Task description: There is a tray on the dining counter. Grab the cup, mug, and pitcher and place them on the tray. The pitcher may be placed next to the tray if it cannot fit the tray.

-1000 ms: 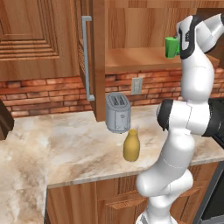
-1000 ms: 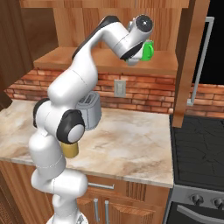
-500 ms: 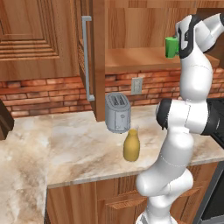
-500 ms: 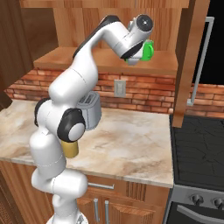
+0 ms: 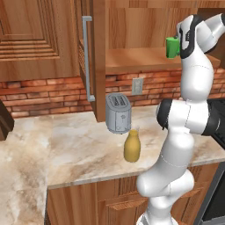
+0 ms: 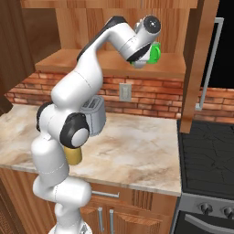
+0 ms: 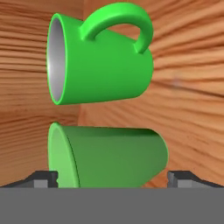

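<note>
In the hand view, rolled sideways, the green mug (image 7: 103,59) with its loop handle fills the top, and the handleless green cup (image 7: 109,155) lies below it. My gripper (image 7: 112,177) is open, its fingertips (image 7: 43,178) spread wide at either end of the cup, with no touch visible. From the base views the hand is up at the wooden shelf (image 5: 132,59), against a green vessel (image 5: 172,47) (image 6: 154,52); cup or mug, I cannot tell. The yellow pitcher (image 5: 132,146) stands on the kitchen counter (image 5: 66,149), partly behind my arm (image 6: 73,156). The tray and dining counter are out of view.
A grey toaster (image 5: 117,113) (image 6: 93,116) stands just behind the pitcher. A tall cabinet door with a long bar handle (image 5: 86,57) hangs left of the shelf. A black stove (image 6: 205,151) adjoins the counter on the right, below a brick backsplash (image 5: 44,94).
</note>
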